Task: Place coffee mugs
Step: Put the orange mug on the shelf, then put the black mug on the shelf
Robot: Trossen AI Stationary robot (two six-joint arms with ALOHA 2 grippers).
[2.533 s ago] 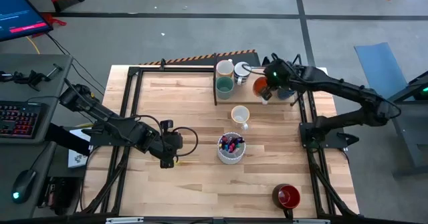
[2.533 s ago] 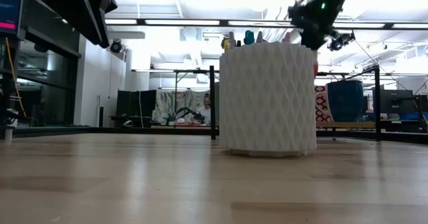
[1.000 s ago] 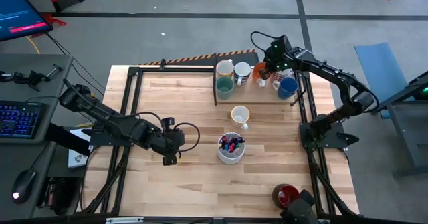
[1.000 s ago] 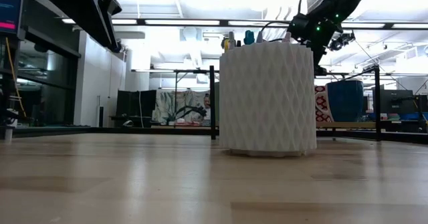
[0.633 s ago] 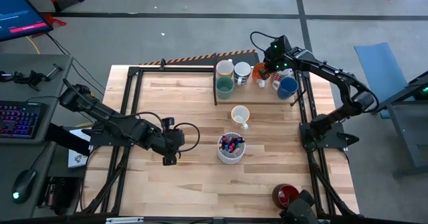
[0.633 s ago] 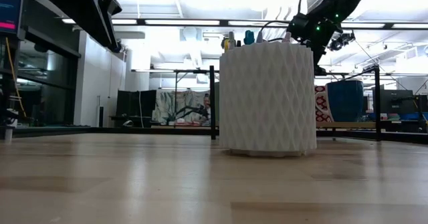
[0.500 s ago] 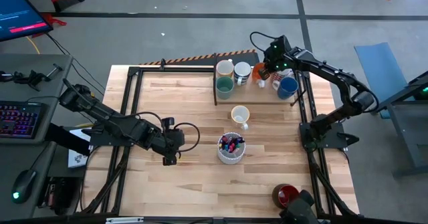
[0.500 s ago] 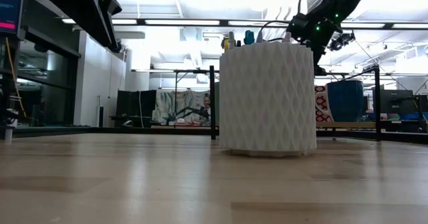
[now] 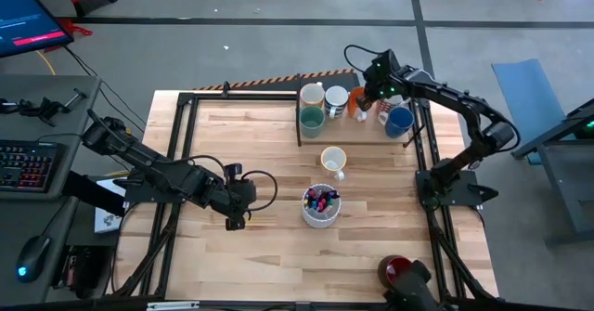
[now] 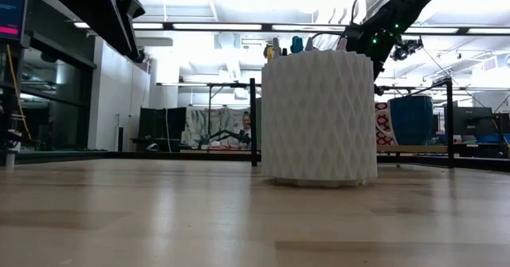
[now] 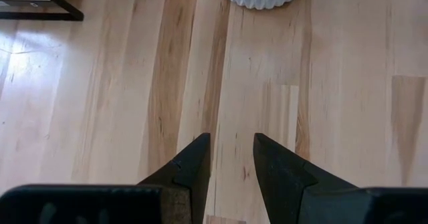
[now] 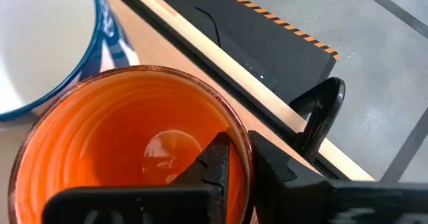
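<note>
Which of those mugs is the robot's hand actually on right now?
The orange mug, in the group at the table's far edge: the right gripper has one finger inside its rim, one outside.

A white faceted pen cup point(image 9: 321, 206) stands mid-frame on the wooden surface point(image 9: 251, 153); a keyboard point(image 9: 25, 165) lies at far left.

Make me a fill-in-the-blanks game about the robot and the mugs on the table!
1. The right claw has one finger inside the ____ mug.
2. The white cup in the middle of the table holds coloured ____.
3. The dark red mug sits by the table's near ____ corner.
4. The left claw has ____ between its fingers.

Missing words: orange; pens; right; nothing
</note>
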